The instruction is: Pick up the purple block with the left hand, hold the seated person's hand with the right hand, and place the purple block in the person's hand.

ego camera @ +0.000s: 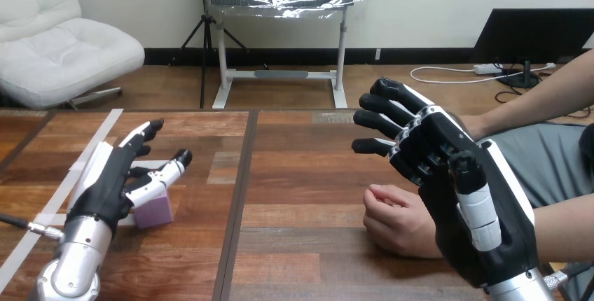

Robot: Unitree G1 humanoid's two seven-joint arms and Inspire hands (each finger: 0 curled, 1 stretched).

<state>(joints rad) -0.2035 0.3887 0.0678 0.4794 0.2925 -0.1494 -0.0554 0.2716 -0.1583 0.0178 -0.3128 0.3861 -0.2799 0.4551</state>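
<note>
Block (155, 211): one pale purple cube, plain faces. It sits on the table (301, 168) at the left, partly hidden by the left hand's thumb.
Left hand (112, 185): over the block, fingers straight and spread, grasping nothing; contact cannot be told.
Right hand (455, 189): raised, fingers extended and released, overlapping the person's hand (396, 220), a loose fist resting on the table.

The small pale purple cube-shaped block (155, 211) is partly covered toward 11 o'clock by the black-and-white left robot hand (112, 185); whether they touch cannot be told. The black-and-white right robot hand (455, 203) hides the 3 o'clock side of the person's hand (394, 218) on the wooden table (301, 175). The silver left forearm (70, 266) is cut off at 6 o'clock.
</note>
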